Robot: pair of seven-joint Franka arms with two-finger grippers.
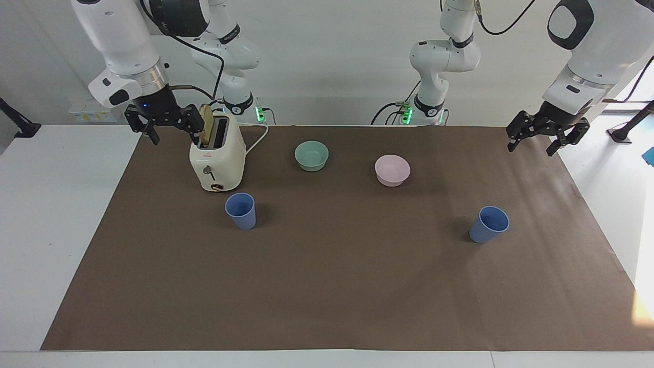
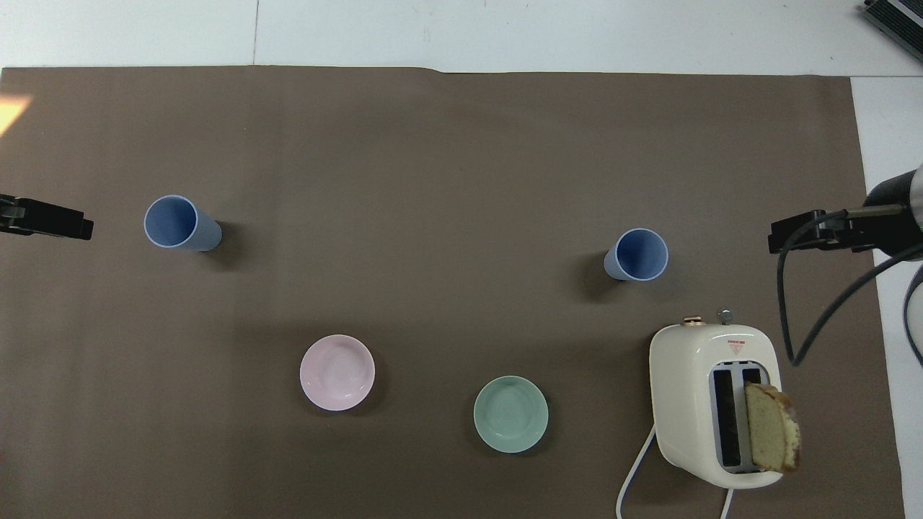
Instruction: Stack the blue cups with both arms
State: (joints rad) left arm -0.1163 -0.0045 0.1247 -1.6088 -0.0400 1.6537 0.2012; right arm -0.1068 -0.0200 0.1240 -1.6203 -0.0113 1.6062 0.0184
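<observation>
Two blue cups stand upright on the brown mat, well apart. One cup (image 1: 241, 210) is beside the toaster at the right arm's end, also seen in the overhead view (image 2: 637, 254). The other cup (image 1: 489, 224) is toward the left arm's end, also seen in the overhead view (image 2: 179, 223). My right gripper (image 1: 175, 138) hangs open and empty in the air beside the toaster's top, over the mat's edge (image 2: 815, 234). My left gripper (image 1: 531, 148) hangs open and empty over the mat's edge at its own end (image 2: 50, 220). Neither gripper touches a cup.
A cream toaster (image 1: 217, 156) with a slice of bread (image 2: 771, 427) in it stands near the right arm. A mint-green bowl (image 1: 311, 155) and a pink bowl (image 1: 392, 169) sit nearer to the robots than the cups. The brown mat (image 1: 327, 286) covers the table.
</observation>
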